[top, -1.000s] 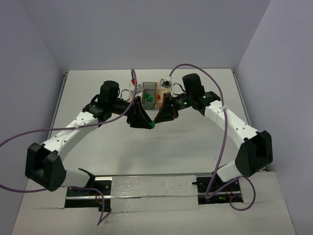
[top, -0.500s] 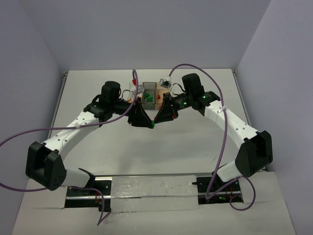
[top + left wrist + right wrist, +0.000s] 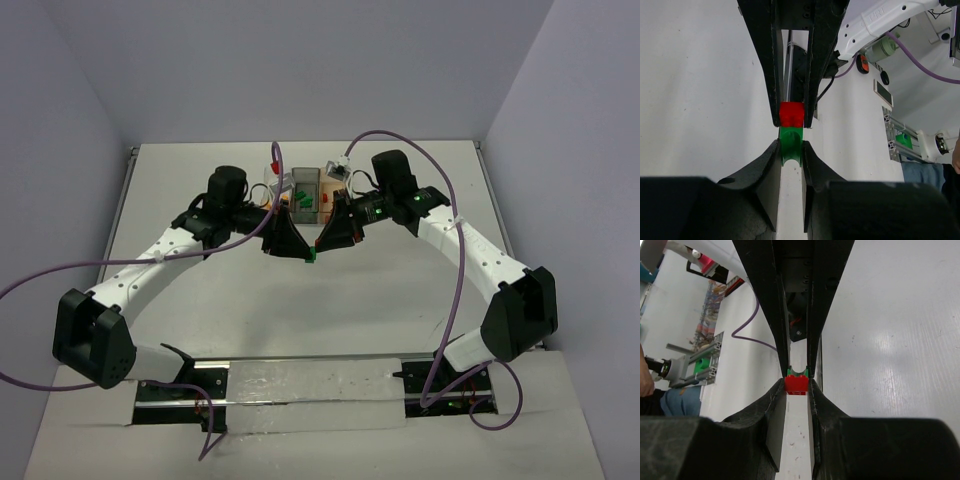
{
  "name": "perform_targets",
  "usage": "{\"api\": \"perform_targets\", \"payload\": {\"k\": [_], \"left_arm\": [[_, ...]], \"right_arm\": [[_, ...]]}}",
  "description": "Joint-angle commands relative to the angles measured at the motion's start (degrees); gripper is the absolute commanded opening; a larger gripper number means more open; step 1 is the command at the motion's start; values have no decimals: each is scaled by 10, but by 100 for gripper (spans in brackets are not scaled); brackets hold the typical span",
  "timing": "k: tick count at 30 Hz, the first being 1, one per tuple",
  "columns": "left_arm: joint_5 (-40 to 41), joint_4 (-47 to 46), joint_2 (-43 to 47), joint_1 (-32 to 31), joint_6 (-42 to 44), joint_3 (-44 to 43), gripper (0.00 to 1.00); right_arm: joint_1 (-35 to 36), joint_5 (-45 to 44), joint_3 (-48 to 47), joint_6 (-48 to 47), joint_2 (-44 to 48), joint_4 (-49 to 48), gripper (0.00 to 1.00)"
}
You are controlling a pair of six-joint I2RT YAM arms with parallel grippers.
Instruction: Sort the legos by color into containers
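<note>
Pale lavender-grey walls point(image 3: 300, 60) enclose a white table point(image 3: 400, 290) under soft, even light.

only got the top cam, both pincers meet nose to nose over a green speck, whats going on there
observer: the left wrist view shows a green brick with a red brick pressed against it, end to end.
operator: who has which
observer: the left pincer pinches the green one, with a finger touching each side.
operator: and the right
observer: the right wrist view shows the right pincer clamped on the red one.
</note>
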State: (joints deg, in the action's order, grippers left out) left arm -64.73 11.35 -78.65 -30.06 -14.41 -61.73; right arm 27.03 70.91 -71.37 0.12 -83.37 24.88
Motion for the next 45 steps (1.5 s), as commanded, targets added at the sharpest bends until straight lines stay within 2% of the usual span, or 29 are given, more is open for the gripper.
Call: {"api": "perform_targets", "payload": {"k": [1, 3, 13, 19, 26, 32, 36, 41, 43, 45], "left_arm": [[10, -14, 4, -3, 3, 8, 11], [19, -9, 9, 0, 8, 14, 1], [26, 32, 6, 66, 46, 1, 0], [72, 67, -18, 84, 99, -29, 0], [210, 47, -105, 85, 98, -112, 0], [344, 6, -180, 83, 81, -170, 0], [405, 1, -242, 71, 76, -223, 2], [428, -9, -304, 61, 82, -272, 7], [442, -2, -330, 57, 84, -298, 10], [459, 9, -363, 55, 82, -335, 20]], "right_arm": [[3, 6, -29, -2, 13, -5, 0], [-1, 5, -30, -4, 15, 0, 0], [-35, -7, -16, -42, 33, 41, 0], [-60, -11, -19, -58, 30, 63, 0], [-73, -53, -23, -54, 23, 59, 0], [-79, -152, -26, -22, 14, 35, 0], [-86, -225, -27, -2, 7, 19, 0], [-92, -292, -33, 12, -3, 17, 0], [-92, -302, -35, 16, -8, 17, 0], [-92, -317, -38, 18, -14, 17, 0]]}}
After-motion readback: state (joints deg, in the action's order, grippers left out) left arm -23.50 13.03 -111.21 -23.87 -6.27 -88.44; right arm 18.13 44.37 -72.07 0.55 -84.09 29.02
